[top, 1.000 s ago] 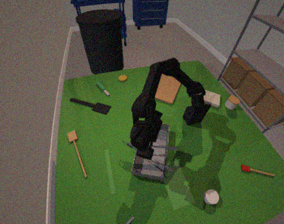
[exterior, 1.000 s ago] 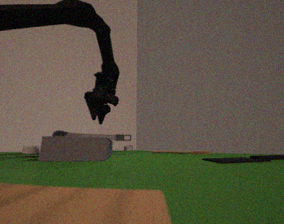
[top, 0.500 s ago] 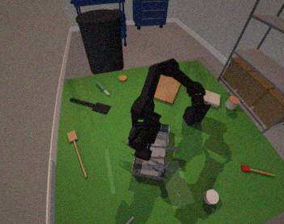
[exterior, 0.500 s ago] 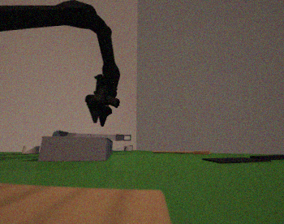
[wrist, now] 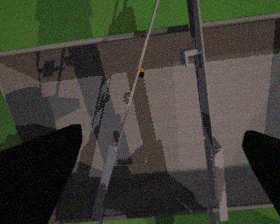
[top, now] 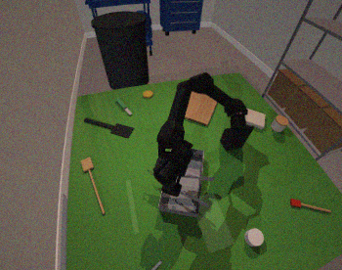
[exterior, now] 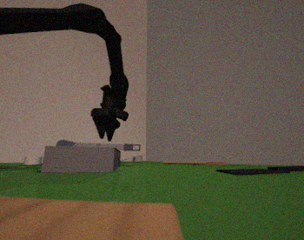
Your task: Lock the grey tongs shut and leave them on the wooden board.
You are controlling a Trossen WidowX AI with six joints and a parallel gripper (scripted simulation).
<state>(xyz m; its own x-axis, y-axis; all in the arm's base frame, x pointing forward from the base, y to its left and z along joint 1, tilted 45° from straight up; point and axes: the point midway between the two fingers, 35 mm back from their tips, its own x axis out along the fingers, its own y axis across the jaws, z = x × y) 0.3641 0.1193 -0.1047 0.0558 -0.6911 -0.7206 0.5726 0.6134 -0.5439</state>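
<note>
The grey tongs (top: 206, 179) (exterior: 128, 147) lie open across the roasting tin (top: 199, 156) (exterior: 79, 161) (wrist: 106, 38). In the wrist view their two arms run top to bottom over the tin, closer together at the top; the hinge is out of that view. My gripper (top: 172, 190) (exterior: 105, 138) (wrist: 162, 135) is open and empty, pointing down above the tin. In the wrist view both tong arms show between its fingertips, and the exterior view shows the tips slightly above the tongs. The wooden board (top: 201, 109) (exterior: 88, 217) lies apart from the tin.
A black spatula (top: 122, 130), a wooden spatula (top: 87, 164) and a green-handled tool (top: 121, 104) lie on the left. A red-headed brush (top: 296, 202), a white round container (top: 254, 237) and an orange-lidded jar (top: 280, 123) are on the right. A white block (top: 256, 118) is near the arm's base.
</note>
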